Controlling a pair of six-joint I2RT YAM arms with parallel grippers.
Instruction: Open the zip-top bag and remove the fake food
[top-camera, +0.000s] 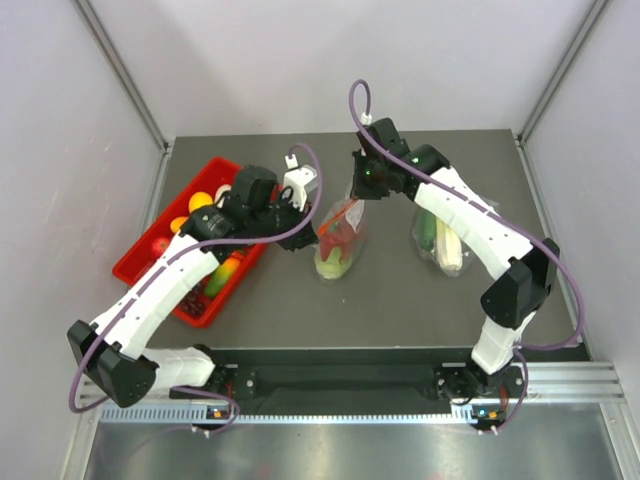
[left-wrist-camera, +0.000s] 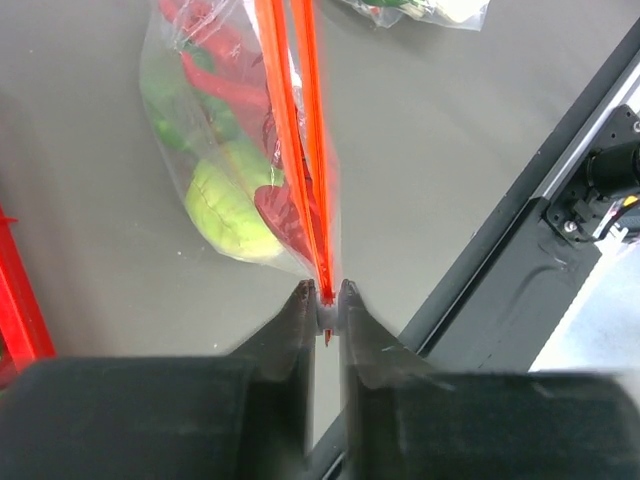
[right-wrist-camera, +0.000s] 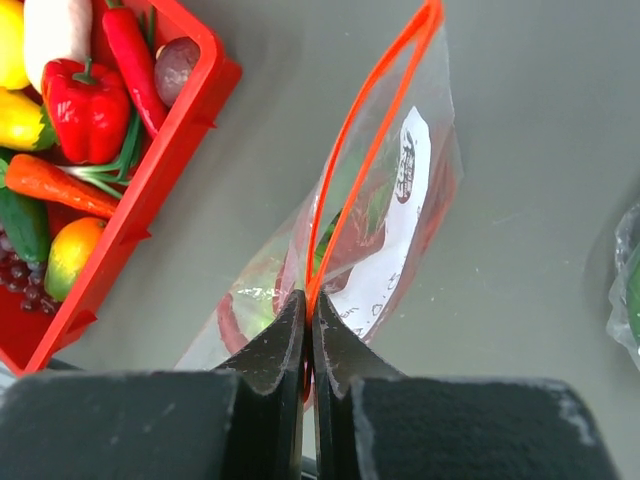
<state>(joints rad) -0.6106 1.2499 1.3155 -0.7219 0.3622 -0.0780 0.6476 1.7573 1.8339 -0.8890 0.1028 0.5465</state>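
Note:
The zip-top bag (top-camera: 340, 240) hangs from both grippers above mid-table, a clear bag with a red-orange zip strip (right-wrist-camera: 372, 130) whose two sides stand slightly apart in a narrow loop. Inside is the fake food: a pale green cabbage (left-wrist-camera: 232, 205), red chili pieces (left-wrist-camera: 225, 90) and darker green pieces. My left gripper (left-wrist-camera: 326, 292) is shut on one end of the strip, with a small white slider between its tips. At the strip's other end my right gripper (right-wrist-camera: 308, 297) is shut, its jaws pressed together on the orange edge. In the top view the grippers are apart, the left at the bag's left side and the right at its far end.
A red tray (top-camera: 192, 318) of toy fruit and vegetables sits left of the bag, under the left arm, and shows in the right wrist view (right-wrist-camera: 150, 195). A second clear bag (top-camera: 440, 240) holding a leek lies to the right. The table's black front rail (left-wrist-camera: 500, 230) runs nearby.

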